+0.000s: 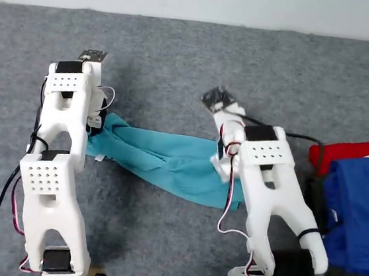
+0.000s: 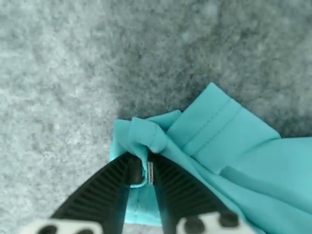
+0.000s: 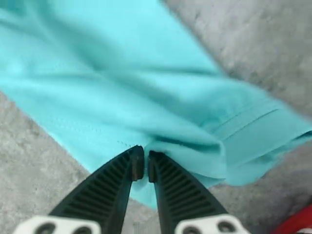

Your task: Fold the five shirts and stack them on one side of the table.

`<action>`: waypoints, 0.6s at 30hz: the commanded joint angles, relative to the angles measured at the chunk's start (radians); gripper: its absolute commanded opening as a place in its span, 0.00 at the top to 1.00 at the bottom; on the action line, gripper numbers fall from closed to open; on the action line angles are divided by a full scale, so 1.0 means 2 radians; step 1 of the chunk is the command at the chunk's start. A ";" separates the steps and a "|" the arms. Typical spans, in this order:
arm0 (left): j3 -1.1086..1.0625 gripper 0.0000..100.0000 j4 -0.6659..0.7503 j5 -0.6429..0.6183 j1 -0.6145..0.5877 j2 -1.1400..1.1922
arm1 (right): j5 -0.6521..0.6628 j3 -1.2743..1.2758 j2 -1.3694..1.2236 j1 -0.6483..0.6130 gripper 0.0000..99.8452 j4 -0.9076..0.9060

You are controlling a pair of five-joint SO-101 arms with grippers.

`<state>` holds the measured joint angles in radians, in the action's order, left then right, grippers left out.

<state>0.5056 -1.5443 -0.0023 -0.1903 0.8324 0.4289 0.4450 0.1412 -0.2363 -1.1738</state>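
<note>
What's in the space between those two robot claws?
The teal shirt fills that stretch, as the high view shows. The left gripper pinches one end of it and the right gripper the other.

Far strip of the table [image 1: 181, 51] open along the whole far edge, bare grey felt. Middle barred by teal shirt [image 1: 162, 162] slung between left arm [image 1: 53, 176] and right arm [image 1: 269, 181]. Near edge between the arm bases bare. Right edge taken by blue shirt [image 1: 359, 211], red shirt [image 1: 349, 153] at its far side. Narrow gap beside right arm, black cable [image 1: 301, 136] crossing it.
</note>
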 commanded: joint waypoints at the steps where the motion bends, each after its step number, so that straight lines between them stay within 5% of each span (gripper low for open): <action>1: 0.013 0.99 0.008 -0.001 0.002 -0.003 | -0.005 -0.076 0.024 -0.002 0.99 -0.016; 8: 0.105 0.99 -0.105 -0.002 -0.001 -0.101 | -0.005 -0.248 0.024 -0.002 0.99 -0.080; 18: 0.028 0.99 -0.106 0.002 -0.001 -0.364 | -0.002 -0.531 0.024 -0.002 0.99 -0.208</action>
<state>0.5992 -1.7346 0.0008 -0.1933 0.2984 0.4289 -0.4250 0.1412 -0.2363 -1.5313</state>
